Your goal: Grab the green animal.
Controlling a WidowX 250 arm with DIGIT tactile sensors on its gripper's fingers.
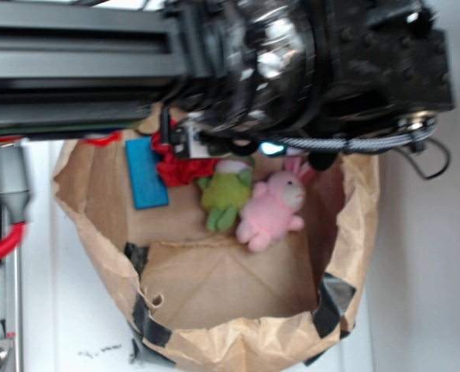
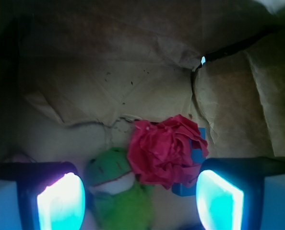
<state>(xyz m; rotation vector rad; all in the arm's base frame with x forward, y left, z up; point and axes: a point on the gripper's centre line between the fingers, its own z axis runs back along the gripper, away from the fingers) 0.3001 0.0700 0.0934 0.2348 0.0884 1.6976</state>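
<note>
brown crumpled paper everywhere in the exterior view: a paper bag [image 1: 214, 287] cut low and open at the top, patched with dark tape at the near corners, resting on a white table [image 1: 416, 294]. inside, on the creased paper floor, the green animal [image 1: 224, 198] lying toward the far side, touching the pink bunny [image 1: 273, 208] on its right, with the red fabric flower [image 1: 180, 167] just beyond on its left and a blue block [image 1: 145, 173] leaning by the left wall. bare paper floor in the near half of the bag; raised, wrinkled rim all around. dark arm bulk hanging over the far rim, hiding the pincer from this side. in the wrist view, dim brown paper wall ahead, folded and creased, a seam at the right. gripper [image 2: 140, 199] spread wide, glowing fingertips [image 2: 61, 201] at the lower corners, holding nothing and touching nothing. green animal [image 2: 116, 191] between the fingers, nearer the left one, head toward the wall; red fabric flower [image 2: 166, 151] just past it, overlapping its right side, blue block [image 2: 195, 165] peeking behind.
</note>
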